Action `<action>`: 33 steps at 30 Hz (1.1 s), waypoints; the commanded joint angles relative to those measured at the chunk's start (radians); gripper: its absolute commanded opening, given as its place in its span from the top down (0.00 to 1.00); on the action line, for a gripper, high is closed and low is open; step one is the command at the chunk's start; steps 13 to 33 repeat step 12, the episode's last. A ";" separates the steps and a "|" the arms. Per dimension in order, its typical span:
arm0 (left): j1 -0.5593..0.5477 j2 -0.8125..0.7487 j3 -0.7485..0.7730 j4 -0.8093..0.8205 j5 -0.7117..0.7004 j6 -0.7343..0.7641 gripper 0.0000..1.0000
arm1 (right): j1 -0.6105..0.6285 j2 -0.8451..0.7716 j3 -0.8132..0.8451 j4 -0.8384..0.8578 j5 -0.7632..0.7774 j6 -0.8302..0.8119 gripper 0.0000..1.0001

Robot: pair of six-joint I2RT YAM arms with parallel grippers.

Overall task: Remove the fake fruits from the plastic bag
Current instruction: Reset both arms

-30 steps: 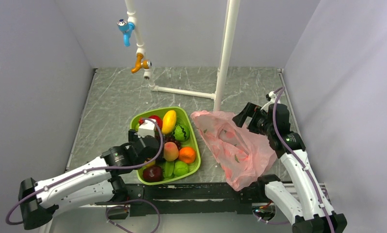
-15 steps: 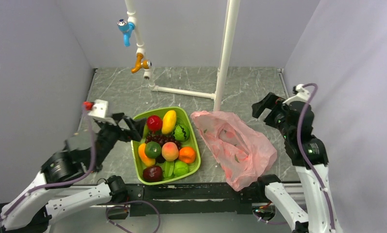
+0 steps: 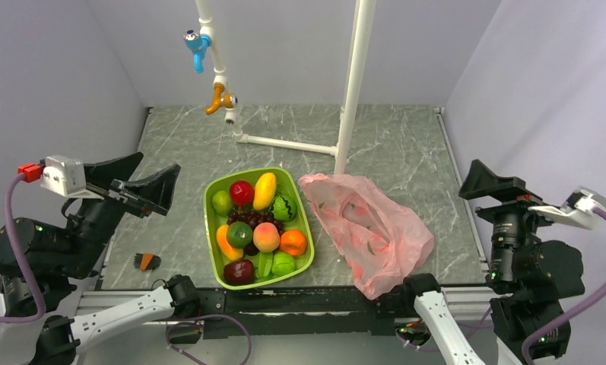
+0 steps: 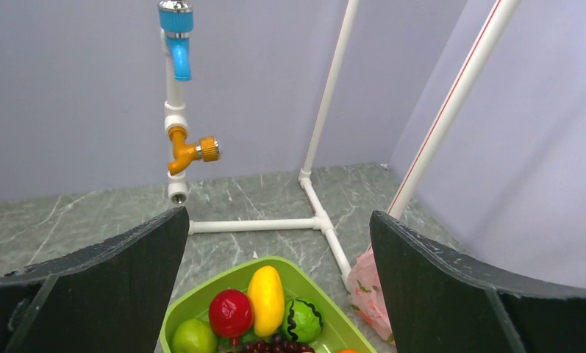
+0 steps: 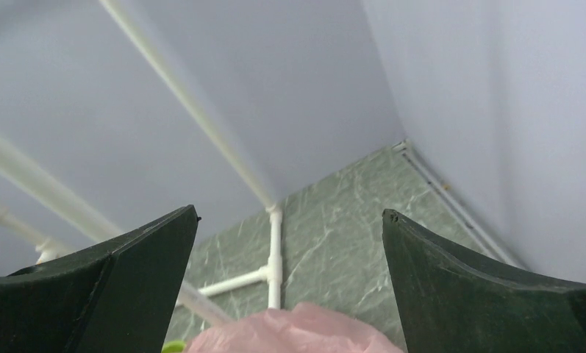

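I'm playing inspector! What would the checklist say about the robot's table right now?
Surface: marbled grey-green table.
Job's things: pink plastic bag lies crumpled right of the green tray; peach, red apple and dark green fruit sit in the tray; whether the bag holds more cannot be told.
Clutter: tray also holds mango, grapes, orange and maroon apple; a small orange and black thing lies left of it.
Pincers: left pincer open, holding nothing, raised; right pincer open, holding nothing, raised.
Cables: purple cables on the arms.
Surroundings: white pipe frame, blue tap, orange tap, plain walls.
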 commanded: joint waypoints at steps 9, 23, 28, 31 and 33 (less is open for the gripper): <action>-0.001 0.029 0.016 0.009 0.041 0.022 0.01 | -0.001 0.013 0.028 0.009 0.189 0.002 0.00; -0.002 0.028 0.011 0.009 0.040 0.013 0.01 | -0.002 0.068 0.049 -0.046 0.190 0.041 0.00; -0.002 0.028 0.011 0.009 0.040 0.013 0.01 | -0.002 0.068 0.049 -0.046 0.190 0.041 0.00; -0.002 0.028 0.011 0.009 0.040 0.013 0.01 | -0.002 0.068 0.049 -0.046 0.190 0.041 0.00; -0.002 0.028 0.011 0.009 0.040 0.013 0.01 | -0.002 0.068 0.049 -0.046 0.190 0.041 0.00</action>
